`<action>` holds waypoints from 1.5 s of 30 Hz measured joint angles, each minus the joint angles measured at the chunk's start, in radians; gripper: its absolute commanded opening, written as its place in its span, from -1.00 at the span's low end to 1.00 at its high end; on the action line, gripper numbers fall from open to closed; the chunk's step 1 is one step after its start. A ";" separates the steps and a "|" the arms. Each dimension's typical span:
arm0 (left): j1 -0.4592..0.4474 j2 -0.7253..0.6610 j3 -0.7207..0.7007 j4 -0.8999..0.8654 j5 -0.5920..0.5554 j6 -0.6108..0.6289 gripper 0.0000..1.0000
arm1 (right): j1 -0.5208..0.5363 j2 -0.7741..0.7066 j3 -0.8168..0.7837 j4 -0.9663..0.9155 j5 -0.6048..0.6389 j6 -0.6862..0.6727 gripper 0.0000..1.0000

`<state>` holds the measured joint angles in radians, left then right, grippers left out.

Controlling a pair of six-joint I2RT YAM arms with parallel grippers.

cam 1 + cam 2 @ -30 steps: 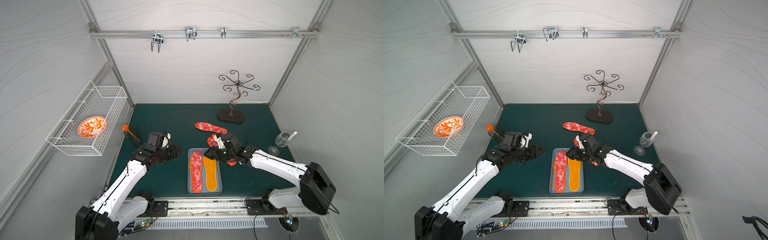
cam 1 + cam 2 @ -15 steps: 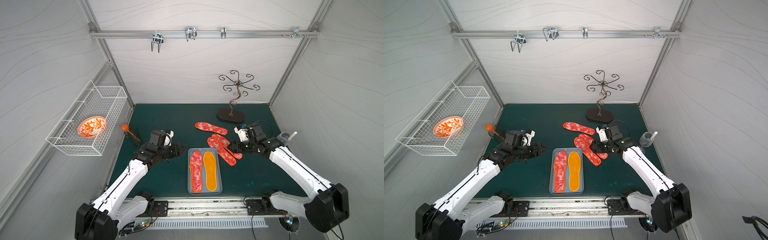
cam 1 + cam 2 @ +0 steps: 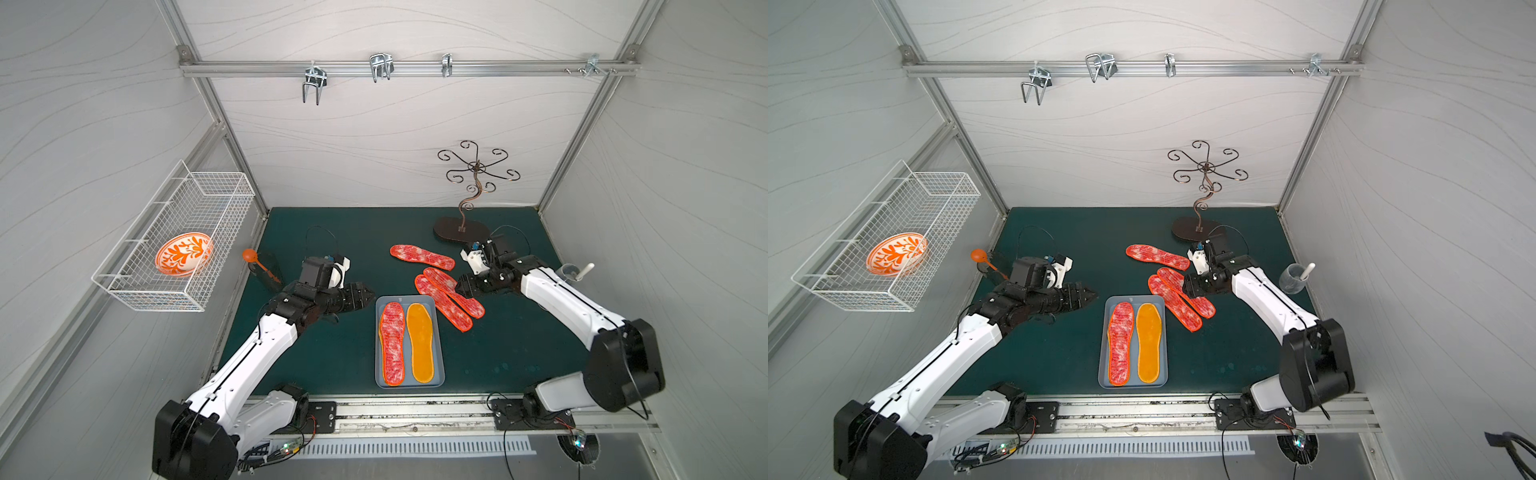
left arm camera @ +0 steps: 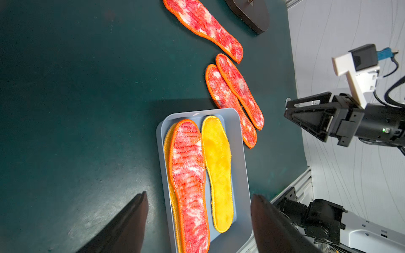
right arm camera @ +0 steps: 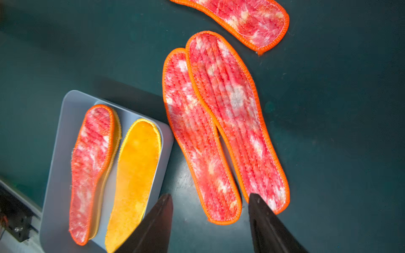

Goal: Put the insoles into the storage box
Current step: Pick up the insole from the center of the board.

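Observation:
The grey-blue storage box lies at the front middle of the green mat. In it, one red-and-white insole rests on a yellow one, whose edge shows in the left wrist view. A second yellow insole lies beside them. Two overlapping red-and-white insoles lie right of the box, and another lies farther back. My left gripper hovers open and empty at the box's far left corner. My right gripper is open above the near end of the overlapping pair.
A white wire basket holding an orange-patterned bowl hangs on the left wall. An orange-tipped tool stands at the mat's left edge. A metal tree stand is at the back, a clear cup at the right.
My right arm has swung from over the box's far end out to the right, uncovering the overlapping pair. My left gripper's jaws have opened wider.

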<state>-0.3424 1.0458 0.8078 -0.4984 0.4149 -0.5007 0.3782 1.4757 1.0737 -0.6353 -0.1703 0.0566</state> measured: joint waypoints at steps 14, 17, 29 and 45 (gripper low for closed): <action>0.000 0.000 0.000 0.000 0.016 -0.015 0.99 | -0.062 0.425 0.259 0.006 0.058 -0.111 -0.03; 0.000 0.000 0.000 -0.001 0.017 -0.015 0.99 | -0.064 0.466 0.282 -0.001 0.058 -0.125 -0.05; 0.000 0.017 0.010 -0.001 0.030 -0.014 0.98 | -0.062 0.532 0.319 -0.020 0.027 -0.139 -0.28; 0.000 0.031 0.013 -0.008 0.045 -0.004 0.97 | -0.004 0.528 0.317 -0.011 0.132 -0.127 -1.00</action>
<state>-0.3424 1.0771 0.8211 -0.5064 0.4599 -0.5045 0.3740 2.0041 1.3907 -0.6464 -0.0387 -0.0700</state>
